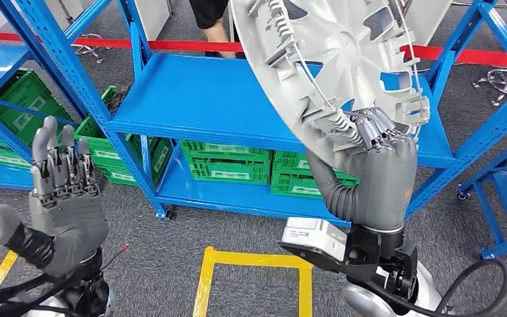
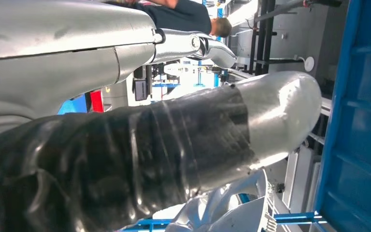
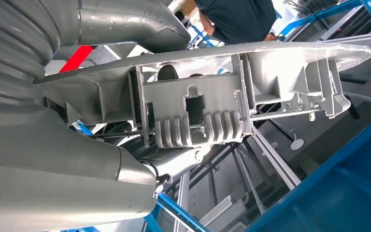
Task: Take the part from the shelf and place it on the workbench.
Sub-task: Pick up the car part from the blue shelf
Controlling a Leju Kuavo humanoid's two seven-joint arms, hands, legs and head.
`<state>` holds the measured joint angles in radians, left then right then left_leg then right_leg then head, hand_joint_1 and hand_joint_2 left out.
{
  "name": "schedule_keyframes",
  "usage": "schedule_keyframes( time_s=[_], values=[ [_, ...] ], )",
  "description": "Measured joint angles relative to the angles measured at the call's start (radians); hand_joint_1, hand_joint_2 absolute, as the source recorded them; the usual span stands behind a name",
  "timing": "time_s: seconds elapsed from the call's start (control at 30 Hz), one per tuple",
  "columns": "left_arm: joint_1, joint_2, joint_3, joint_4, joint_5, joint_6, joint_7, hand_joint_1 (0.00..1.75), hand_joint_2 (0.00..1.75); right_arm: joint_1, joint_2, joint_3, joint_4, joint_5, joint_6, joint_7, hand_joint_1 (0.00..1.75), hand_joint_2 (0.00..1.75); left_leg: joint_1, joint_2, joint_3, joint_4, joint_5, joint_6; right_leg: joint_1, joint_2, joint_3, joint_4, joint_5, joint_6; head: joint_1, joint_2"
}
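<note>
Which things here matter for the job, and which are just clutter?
Job: wheel cover, gripped by the right hand; blue shelf; left hand, empty.
Clutter: green crates; yellow floor tape; person behind the shelf.

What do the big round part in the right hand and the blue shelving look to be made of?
Wheel cover, held by the right hand: probably moulded plastic with a matte silver-grey finish; thin ribs and clip tabs show on its back. Shelving: looks like painted steel in glossy blue; the uprights are punched with rows of holes and the deck reflects light. Neither can be settled by look alone.
</note>
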<state>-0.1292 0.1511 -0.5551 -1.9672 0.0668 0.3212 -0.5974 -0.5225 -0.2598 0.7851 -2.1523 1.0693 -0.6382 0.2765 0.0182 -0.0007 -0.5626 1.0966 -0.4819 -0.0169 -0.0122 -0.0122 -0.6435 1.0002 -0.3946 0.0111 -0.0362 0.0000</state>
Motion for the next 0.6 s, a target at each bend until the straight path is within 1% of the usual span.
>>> schedule_keyframes(
  time_s=[0.1, 0.13, 0.17, 0.2, 0.23, 0.27, 0.3, 0.33, 0.37, 0.4, 0.43, 0.47, 0.5, 0.53, 0.57, 0.6],
  values=[
    [0.0, 0.0, 0.0, 0.0, 0.0, 0.0, 0.0, 0.0, 0.0, 0.0, 0.0, 0.0, 0.0, 0.0, 0.0, 0.0, 1.75, 1.75, 0.0, 0.0, 0.004, -0.008, -0.005, 0.0, 0.0, 0.0, -0.001, 0.001, 0.0, 0.001, 0.0, 0.0],
    [0.0, 0.0, 0.0, -0.001, 0.0, -0.001, -0.001, 0.0, 0.0, 0.0, 0.0, 0.0, -0.001, 0.0, 0.0, 0.001, 1.75, 1.75, 0.0, 0.001, 0.011, -0.02, -0.014, 0.001, 0.0, 0.0, -0.002, 0.001, 0.001, 0.002, -0.001, 0.0],
    [-0.001, 0.0, 0.0, -0.001, 0.0, -0.001, -0.001, 0.0, 0.0, 0.0, 0.0, 0.0, -0.002, 0.0, 0.001, 0.001, 1.75, 1.75, -0.001, 0.001, 0.022, -0.036, -0.024, 0.001, 0.001, 0.0, -0.005, 0.001, 0.002, 0.003, -0.002, 0.0],
    [-0.001, 0.0, -0.001, -0.002, 0.0, -0.001, -0.002, 0.0, 0.0, 0.0, -0.001, 0.001, -0.003, 0.0, 0.001, 0.002, 1.75, 1.75, -0.003, 0.0, 0.037, -0.059, -0.035, 0.004, 0.002, -0.001, -0.008, 0.003, 0.005, 0.006, -0.003, 0.0],
    [0.0, 0.0, -0.001, -0.003, 0.001, -0.003, -0.004, 0.0, 0.0, -0.002, -0.002, 0.002, -0.006, 0.0, 0.001, 0.003, 1.75, 1.75, -0.006, -0.001, 0.047, -0.078, -0.042, 0.012, 0.002, -0.001, -0.012, 0.001, 0.014, 0.013, -0.003, 0.0],
    [0.002, 0.0, -0.002, -0.004, 0.002, -0.004, -0.006, 0.0, 0.0, -0.003, -0.003, 0.004, -0.008, -0.001, 0.001, 0.004, 1.75, 1.75, -0.009, -0.002, 0.051, -0.091, -0.042, 0.023, 0.001, -0.002, -0.017, -0.001, 0.025, 0.02, -0.002, 0.0],
    [0.005, 0.001, -0.003, -0.005, 0.003, -0.006, -0.008, 0.0, 0.0, -0.005, -0.006, 0.005, -0.01, -0.001, 0.002, 0.005, 1.75, 1.75, -0.01, -0.003, 0.045, -0.101, -0.033, 0.037, 0.0, -0.002, -0.03, 0.014, 0.013, 0.03, 0.001, 0.0],
    [0.008, 0.002, -0.003, -0.005, 0.004, -0.008, -0.009, 0.0, 0.0, -0.006, -0.009, 0.007, -0.013, -0.001, 0.002, 0.005, 1.75, 1.75, -0.013, -0.004, 0.019, -0.101, -0.012, 0.052, 0.0, 0.0, -0.052, 0.094, -0.029, 0.037, 0.012, 0.0],
    [0.01, 0.002, -0.003, -0.005, 0.006, -0.011, -0.01, 0.0, 0.0, -0.005, -0.013, 0.009, -0.014, -0.002, 0.003, 0.007, 1.75, 1.75, -0.017, -0.005, -0.011, -0.101, 0.015, 0.062, 0.007, 0.003, -0.026, 0.113, -0.063, 0.026, 0.025, 0.0],
    [0.011, 0.002, -0.004, -0.006, 0.009, -0.014, -0.012, 0.0, 0.0, -0.005, -0.017, 0.01, -0.015, -0.003, 0.004, 0.009, 1.75, 1.75, -0.022, -0.006, -0.042, -0.1, 0.041, 0.068, 0.014, 0.006, 0.014, 0.117, -0.105, 0.012, 0.036, 0.0],
    [0.012, 0.002, -0.004, -0.007, 0.01, -0.017, -0.013, 0.0, 0.0, -0.004, -0.019, 0.011, -0.016, -0.003, 0.006, 0.011, 1.75, 1.75, -0.028, -0.007, -0.069, -0.098, 0.063, 0.068, 0.022, 0.007, 0.065, 0.098, -0.126, -0.004, 0.045, 0.0],
    [0.012, 0.002, -0.004, -0.008, 0.012, -0.018, -0.014, 0.0, 0.0, -0.004, -0.02, 0.011, -0.017, -0.004, 0.007, 0.012, 1.75, 1.75, -0.03, -0.007, -0.081, -0.098, 0.076, 0.063, 0.03, 0.007, 0.125, 0.012, -0.116, -0.019, 0.046, 0.0],
    [0.012, 0.002, -0.004, -0.009, 0.012, -0.019, -0.014, 0.0, 0.0, -0.004, -0.02, 0.011, -0.018, -0.004, 0.007, 0.012, 1.75, 1.75, -0.029, -0.006, -0.085, -0.1, 0.085, 0.057, 0.032, 0.007, 0.138, -0.011, -0.121, -0.022, 0.046, 0.0],
    [0.013, 0.002, -0.004, -0.009, 0.012, -0.019, -0.014, 0.0, 0.0, -0.004, -0.021, 0.011, -0.019, -0.004, 0.007, 0.012, 1.75, 1.75, -0.028, -0.005, -0.086, -0.101, 0.092, 0.05, 0.032, 0.006, 0.136, -0.023, -0.115, -0.023, 0.048, 0.0],
    [0.013, 0.003, -0.004, -0.009, 0.012, -0.019, -0.014, 0.0, 0.0, -0.004, -0.021, 0.011, -0.02, -0.004, 0.008, 0.012, 1.75, 1.75, -0.028, -0.006, -0.092, -0.101, 0.092, 0.044, 0.03, 0.004, 0.135, -0.03, -0.105, -0.024, 0.05, 0.0],
    [0.013, 0.003, -0.004, -0.009, 0.012, -0.019, -0.014, 0.0, 0.0, -0.004, -0.022, 0.011, -0.02, -0.005, 0.008, 0.013, 1.75, 1.75, -0.028, -0.006, -0.101, -0.088, 0.077, 0.037, 0.027, 0.002, 0.133, -0.037, -0.094, -0.027, 0.049, 0.0]
  ],
)
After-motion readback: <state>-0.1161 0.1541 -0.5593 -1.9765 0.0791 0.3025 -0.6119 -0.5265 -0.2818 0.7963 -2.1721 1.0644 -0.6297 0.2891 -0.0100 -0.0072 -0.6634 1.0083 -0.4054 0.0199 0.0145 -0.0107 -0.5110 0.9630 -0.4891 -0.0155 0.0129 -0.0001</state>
